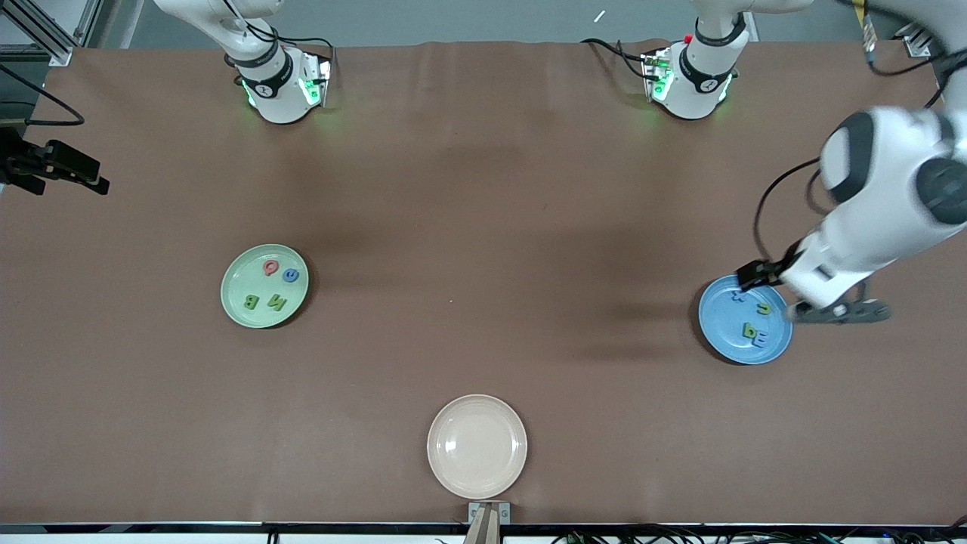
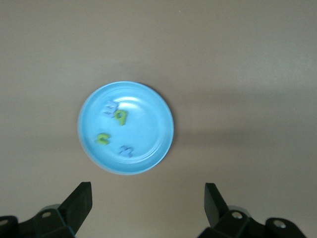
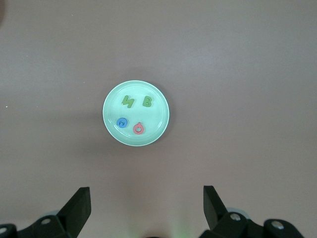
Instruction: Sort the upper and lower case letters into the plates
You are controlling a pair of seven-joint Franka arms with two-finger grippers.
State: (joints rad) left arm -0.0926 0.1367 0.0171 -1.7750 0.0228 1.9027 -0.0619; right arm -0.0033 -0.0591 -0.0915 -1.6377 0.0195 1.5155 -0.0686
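Observation:
The mint green plate (image 1: 236,283) lies toward the right arm's end of the table. It holds a red letter (image 1: 270,266), a blue letter (image 1: 291,276) and two green letters (image 1: 251,302). The blue plate (image 1: 725,325) lies toward the left arm's end with two green letters (image 1: 748,329) and two blue letters (image 1: 761,339). My left gripper (image 1: 838,311) hangs open and empty just beside the blue plate (image 2: 148,129). The right gripper (image 3: 147,193) is open and empty, high above the table, with the green plate (image 3: 156,119) below it.
A cream plate (image 1: 477,446) with nothing on it sits near the table's front edge, midway between the two others. The black right gripper (image 1: 53,166) juts in at the right arm's end. The arm bases (image 1: 279,83) stand along the table's back edge.

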